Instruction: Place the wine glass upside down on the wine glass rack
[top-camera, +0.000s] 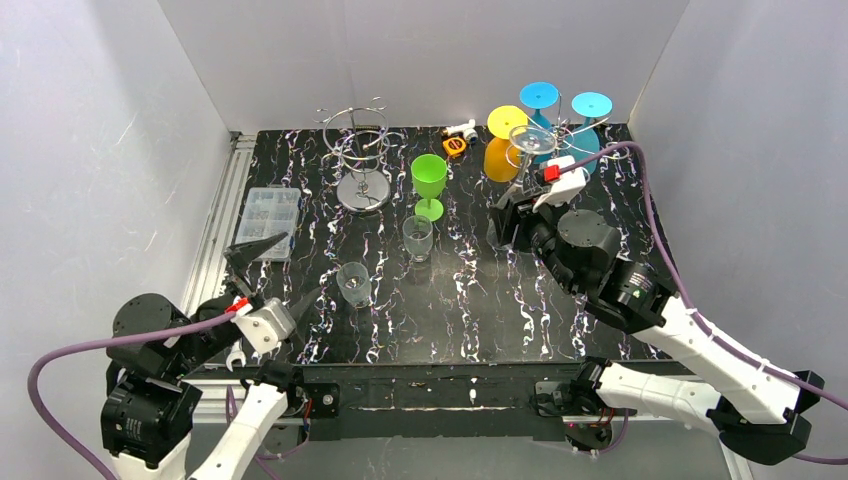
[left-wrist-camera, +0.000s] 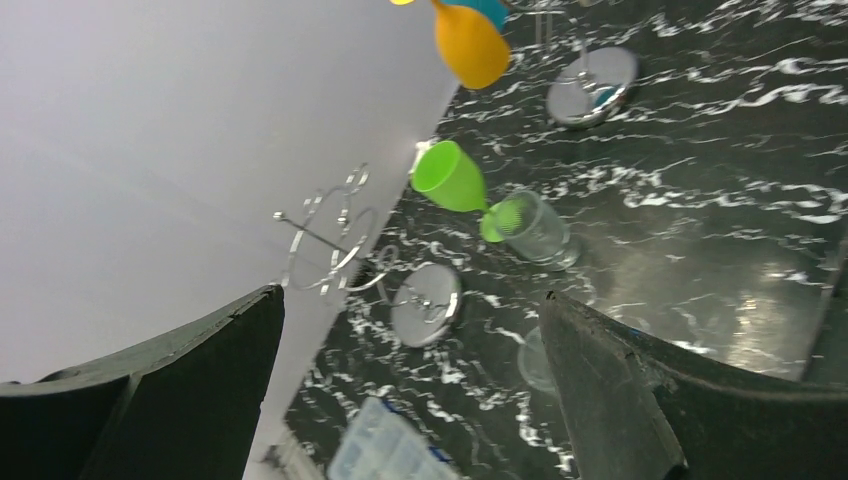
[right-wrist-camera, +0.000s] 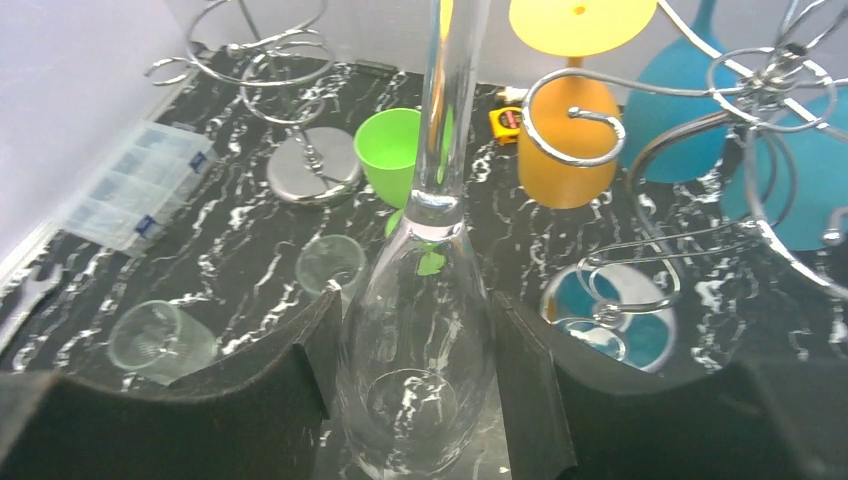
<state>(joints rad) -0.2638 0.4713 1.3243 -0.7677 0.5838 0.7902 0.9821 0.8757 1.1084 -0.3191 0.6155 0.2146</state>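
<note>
Right gripper (right-wrist-camera: 415, 345) is pinching the inverted glass (right-wrist-camera: 428, 230) by its bowl; foot may be snagging rack (right-wrist-camera: 775, 78) hook, slipping. Left gripper (left-wrist-camera: 410, 300) is gaping wide.

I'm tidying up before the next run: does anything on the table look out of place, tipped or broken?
Nothing looks tipped, spilled or broken. Only the non-glassware stands out: a yellow tape measure at the back and a clear parts box at the left edge.
</note>
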